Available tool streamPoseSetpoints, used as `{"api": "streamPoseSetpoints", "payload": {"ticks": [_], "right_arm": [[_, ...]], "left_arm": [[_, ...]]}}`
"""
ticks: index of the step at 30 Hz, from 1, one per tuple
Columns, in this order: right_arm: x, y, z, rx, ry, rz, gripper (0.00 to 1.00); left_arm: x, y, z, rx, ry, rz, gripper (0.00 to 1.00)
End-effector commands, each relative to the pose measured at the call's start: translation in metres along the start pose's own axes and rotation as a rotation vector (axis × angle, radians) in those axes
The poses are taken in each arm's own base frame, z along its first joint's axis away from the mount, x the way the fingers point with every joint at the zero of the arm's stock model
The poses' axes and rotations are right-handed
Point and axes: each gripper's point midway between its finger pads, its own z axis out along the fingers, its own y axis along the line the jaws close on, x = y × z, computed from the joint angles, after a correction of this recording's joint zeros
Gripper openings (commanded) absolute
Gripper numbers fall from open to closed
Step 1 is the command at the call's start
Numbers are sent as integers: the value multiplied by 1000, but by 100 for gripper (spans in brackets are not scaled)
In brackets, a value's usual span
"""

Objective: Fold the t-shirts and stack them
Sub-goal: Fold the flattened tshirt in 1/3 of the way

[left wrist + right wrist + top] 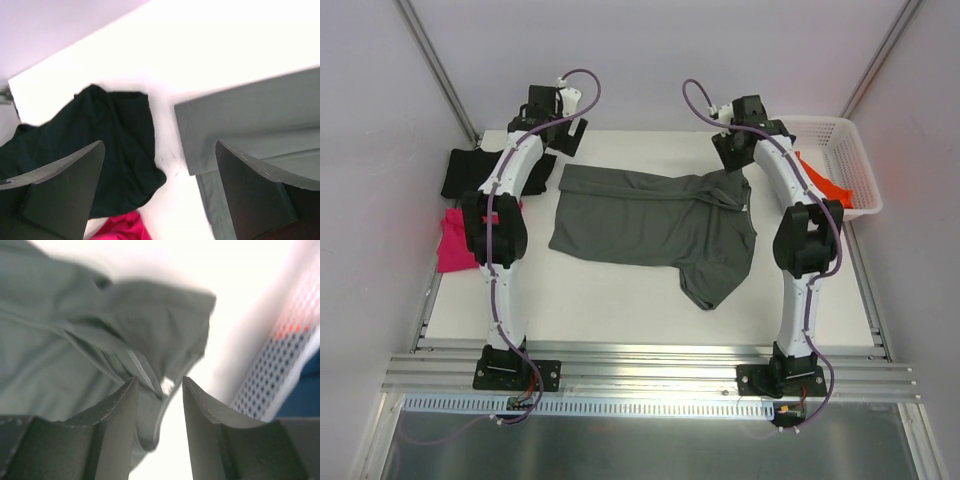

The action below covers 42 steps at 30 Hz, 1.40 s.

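Grey shirt (650,225) is lying spread out mid-bench (620,300), a bit rumpled at the collar (145,369). Right jaws sit right at that collar, narrow gap, nothing pinched. Left jaws gape wide and empty over the shirt's far-left corner, near the black shirt (115,130).

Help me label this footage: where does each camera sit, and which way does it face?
Top external: above and behind, looking down at the table; left arm and right arm show.
Left wrist: looks down past the open left gripper at the black t-shirt.
Right wrist: looks past the right gripper at the basket.
All three share the dark grey t-shirt.
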Motion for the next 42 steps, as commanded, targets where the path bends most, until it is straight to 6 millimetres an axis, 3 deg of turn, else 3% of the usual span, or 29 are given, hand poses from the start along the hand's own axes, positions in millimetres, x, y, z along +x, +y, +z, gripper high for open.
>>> {"api": "streamPoseSetpoints", "payload": {"ticks": [1,2,8,15,19,26,32,35,39,42], "right_arm": [[-19,19,19,-40,-33,9,43],[-17,28,32,-77,-25,13,43],[-19,38,59,-114,-21,61,43],[-11,34,76,-115,-1,95,43],[-8,43,71,-145,15,128,40],[-5,96,21,-264,35,137,37],[-1,146,-9,-365,60,137,37],[4,156,-21,-388,76,149,37],[24,147,-18,-346,112,106,37],[37,127,-9,-310,138,99,37]], "left_arm": [[-8,-22,2,102,-25,-69,94],[-6,-26,5,114,-19,-100,94],[5,-57,16,193,25,-163,93],[-4,-61,11,212,16,-190,94],[-7,-62,8,226,18,-185,93],[-10,-63,6,273,19,-221,92],[-15,-51,4,281,-3,-255,92],[-16,-49,0,287,-5,-267,91],[-11,-51,-2,302,9,-282,91],[-9,-52,-3,310,15,-281,91]]}}
